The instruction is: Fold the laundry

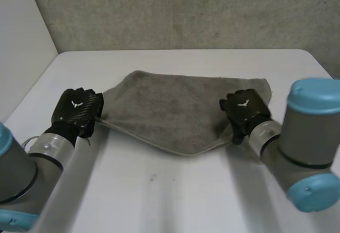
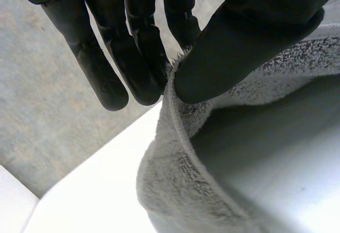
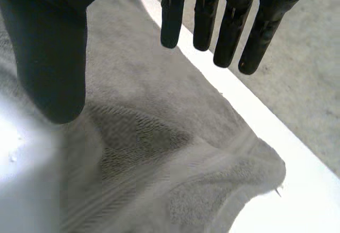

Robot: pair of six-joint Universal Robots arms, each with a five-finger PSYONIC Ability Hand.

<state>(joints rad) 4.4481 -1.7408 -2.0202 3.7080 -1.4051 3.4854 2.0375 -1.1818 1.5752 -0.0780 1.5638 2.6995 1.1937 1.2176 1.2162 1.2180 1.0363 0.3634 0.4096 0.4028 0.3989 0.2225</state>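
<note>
A grey towel point(image 1: 170, 111) lies across the middle of the white table point(image 1: 175, 190), its near edge lifted at the left end. My left hand point(image 1: 77, 111) holds the towel's left corner: in the left wrist view the thumb point(image 2: 234, 47) presses the towel's edge point(image 2: 175, 137) against the straight fingers point(image 2: 133, 63). My right hand point(image 1: 241, 111) hovers over the towel's right end. Its fingers point(image 3: 228, 26) and thumb point(image 3: 50, 58) are spread apart, and the towel's right corner point(image 3: 223, 190) lies loose and rumpled on the table beneath the palm.
The table's far edge point(image 1: 180, 50) meets a grey speckled wall point(image 1: 180, 10), and a white panel point(image 1: 21, 47) stands at the left. Bare table stretches in front of the towel between my two arms.
</note>
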